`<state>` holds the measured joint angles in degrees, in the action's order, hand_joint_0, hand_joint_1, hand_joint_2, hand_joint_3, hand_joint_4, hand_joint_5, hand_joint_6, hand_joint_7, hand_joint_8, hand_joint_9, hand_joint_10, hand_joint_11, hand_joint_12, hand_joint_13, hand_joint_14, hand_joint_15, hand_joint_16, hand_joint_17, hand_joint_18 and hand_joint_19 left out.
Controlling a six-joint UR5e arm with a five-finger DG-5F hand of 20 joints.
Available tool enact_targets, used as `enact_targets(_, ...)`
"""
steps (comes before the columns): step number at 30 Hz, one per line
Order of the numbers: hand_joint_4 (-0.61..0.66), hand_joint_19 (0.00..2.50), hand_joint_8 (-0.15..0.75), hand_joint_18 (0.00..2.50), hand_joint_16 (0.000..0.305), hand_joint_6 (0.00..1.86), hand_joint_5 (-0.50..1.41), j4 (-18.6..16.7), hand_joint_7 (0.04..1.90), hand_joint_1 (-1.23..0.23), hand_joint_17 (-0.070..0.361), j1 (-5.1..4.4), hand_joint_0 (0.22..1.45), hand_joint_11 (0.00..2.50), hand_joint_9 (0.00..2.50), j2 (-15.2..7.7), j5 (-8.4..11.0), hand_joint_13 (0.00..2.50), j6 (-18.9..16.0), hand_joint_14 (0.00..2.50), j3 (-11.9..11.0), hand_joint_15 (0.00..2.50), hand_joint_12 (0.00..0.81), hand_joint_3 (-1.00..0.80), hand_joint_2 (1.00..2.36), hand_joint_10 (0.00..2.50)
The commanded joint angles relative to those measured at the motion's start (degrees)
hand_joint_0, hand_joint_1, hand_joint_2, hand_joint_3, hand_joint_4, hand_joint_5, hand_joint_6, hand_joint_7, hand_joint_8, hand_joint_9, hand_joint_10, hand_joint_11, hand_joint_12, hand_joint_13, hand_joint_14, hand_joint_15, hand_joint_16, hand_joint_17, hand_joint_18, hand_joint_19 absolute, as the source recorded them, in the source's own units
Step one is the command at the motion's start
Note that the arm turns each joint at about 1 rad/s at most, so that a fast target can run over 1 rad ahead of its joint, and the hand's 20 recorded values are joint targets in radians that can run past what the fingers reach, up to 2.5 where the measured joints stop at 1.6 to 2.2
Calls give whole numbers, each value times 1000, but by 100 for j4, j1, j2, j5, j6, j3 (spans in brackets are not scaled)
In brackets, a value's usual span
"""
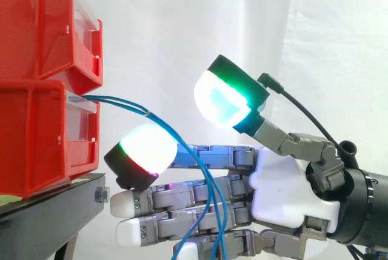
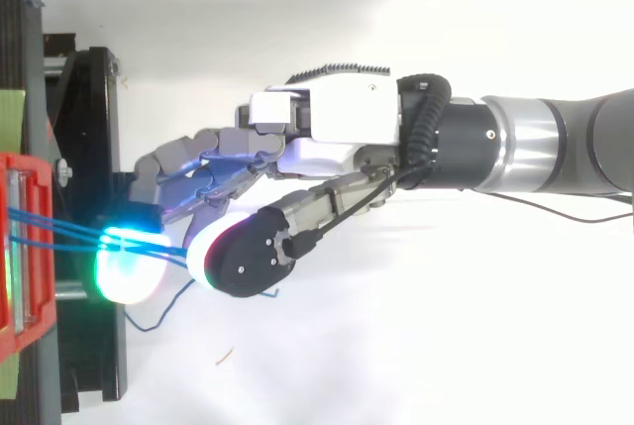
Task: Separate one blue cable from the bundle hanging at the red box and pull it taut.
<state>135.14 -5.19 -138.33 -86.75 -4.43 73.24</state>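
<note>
Several thin blue cables (image 1: 121, 102) leave the lower red bin (image 1: 36, 145) and arc right and down, crossing my hand (image 1: 285, 187) in front of its straight fingers. The hand reaches in from the right, open, with its fingers pointing at the bin. One finger is raised, and its white glowing pad (image 1: 145, 151) sits just under the cables. The thumb's green-white pad (image 1: 224, 99) stands high above the fingers, apart from the cables. From above, the cables (image 2: 59, 232) run from the bin (image 2: 20, 247) over the glowing pad (image 2: 124, 271) and under the hand (image 2: 337, 118).
A second red bin (image 1: 42, 17) is stacked on the lower one, both on a black stand (image 1: 48, 211). A white curtain hangs behind. A loose cable end (image 2: 158, 311) lies on the white floor below the hand.
</note>
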Motion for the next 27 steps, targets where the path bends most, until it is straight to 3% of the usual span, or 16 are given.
enact_targets(1,302,499,349,721,49,503,-135,-40,1005,-441,111,18,558,142,562,-1,0,626,4,8,-2,243,381,-500,1000,3)
enact_targets(13,256,506,342,715,48,502,-112,-137,1129,-481,107,36,619,148,576,-1,0,628,39,8,-2,247,372,-387,1007,3)
enact_targets(20,263,492,350,723,48,502,-113,-154,1133,-442,108,62,585,151,586,-1,0,637,303,8,-2,245,376,-473,1001,4)
enact_targets(27,256,492,354,732,48,502,-110,-128,1130,-412,108,71,588,147,600,-1,44,648,303,8,6,251,373,-482,1001,3)
